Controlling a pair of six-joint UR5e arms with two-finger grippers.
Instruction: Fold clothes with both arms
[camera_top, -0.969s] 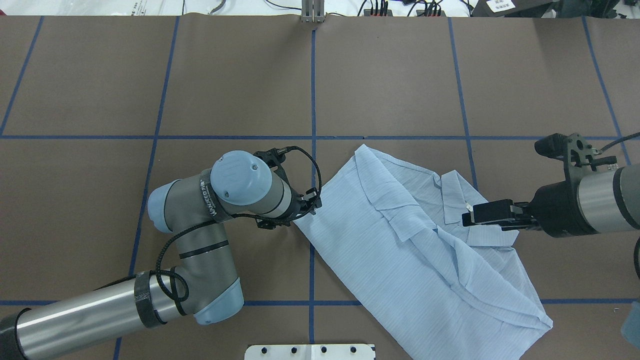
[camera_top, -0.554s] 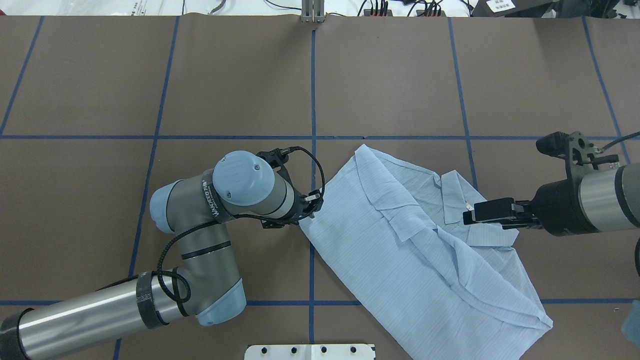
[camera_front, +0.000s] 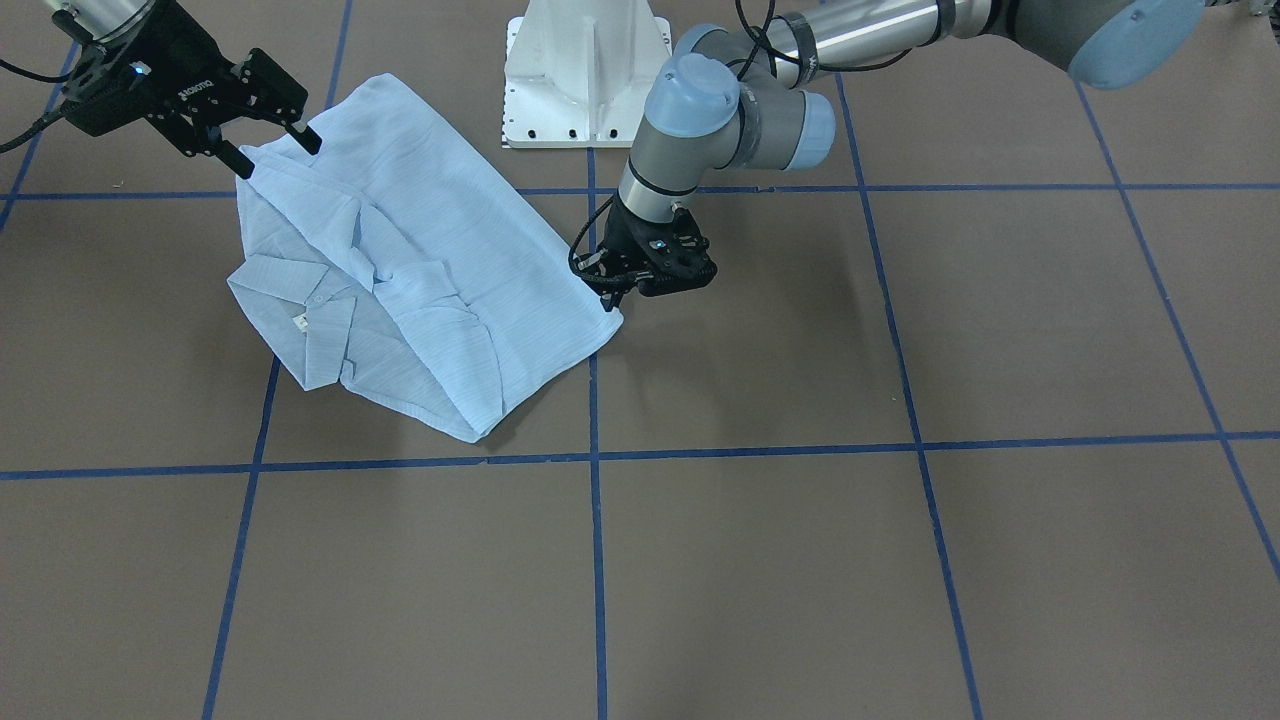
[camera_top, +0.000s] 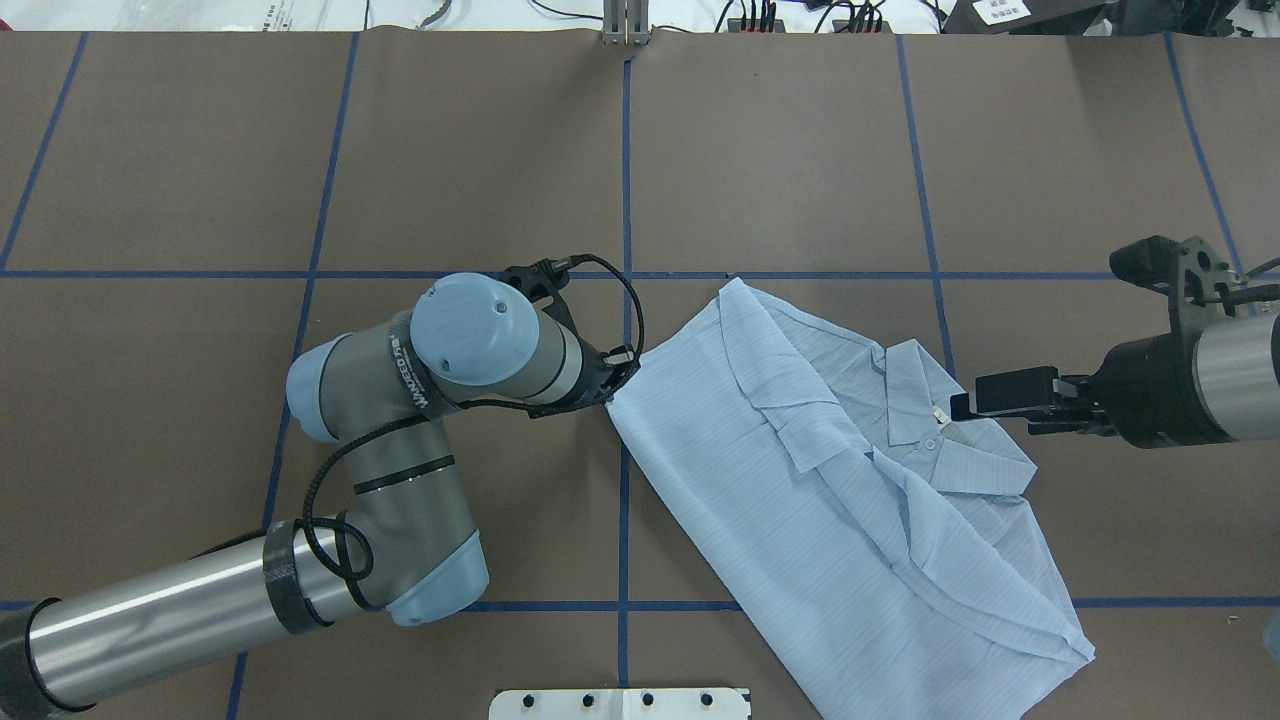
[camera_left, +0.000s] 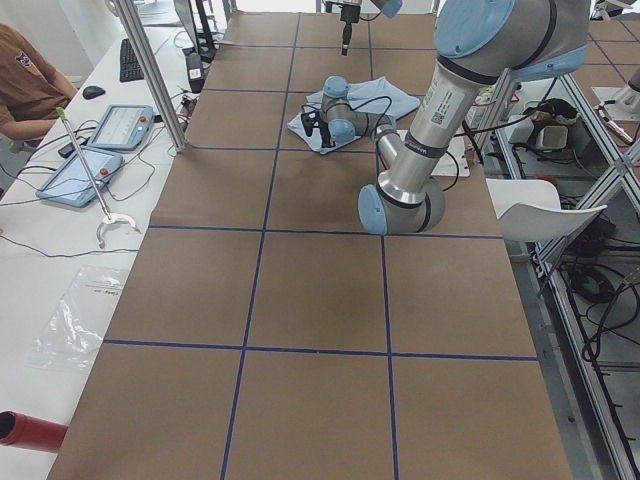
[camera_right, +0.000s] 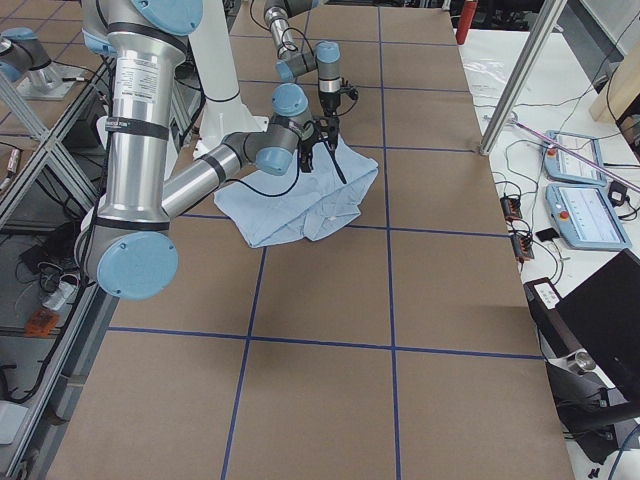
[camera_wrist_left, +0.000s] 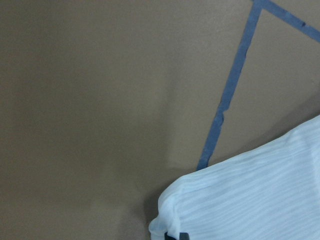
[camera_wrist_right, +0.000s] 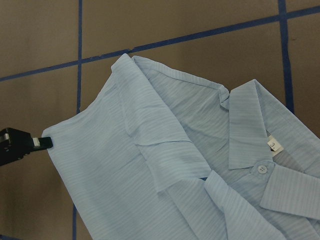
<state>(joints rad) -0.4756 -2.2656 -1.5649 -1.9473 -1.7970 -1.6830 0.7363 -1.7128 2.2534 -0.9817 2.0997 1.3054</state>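
The clothes are one light-blue striped shirt (camera_top: 830, 520) lying partly folded on the brown table, collar (camera_top: 905, 390) and white neck label (camera_wrist_right: 274, 145) facing up. My left gripper (camera_top: 612, 388) is shut on the shirt's left corner (camera_wrist_left: 170, 220), low at the table; the front view shows the gripper (camera_front: 612, 300) pinching that corner. My right gripper (camera_front: 278, 153) hovers at the shirt's edge beside the collar. Its jaws are spread apart with nothing gripped. In the overhead view the right gripper (camera_top: 962, 405) sits just right of the collar. The right wrist view looks down on the shirt (camera_wrist_right: 150, 165) without showing its own fingers.
Blue tape lines divide the brown table (camera_top: 780, 160) into a grid. The white pedestal base (camera_front: 585, 70) stands just behind the shirt on the robot's side. A person (camera_left: 30, 85) sits at a side bench with tablets (camera_left: 100, 150) beyond the table's far edge.
My left gripper has moved away from the robot, dragging the shirt corner with it. My right gripper has drawn back to the right, off the collar, which now lies flat.
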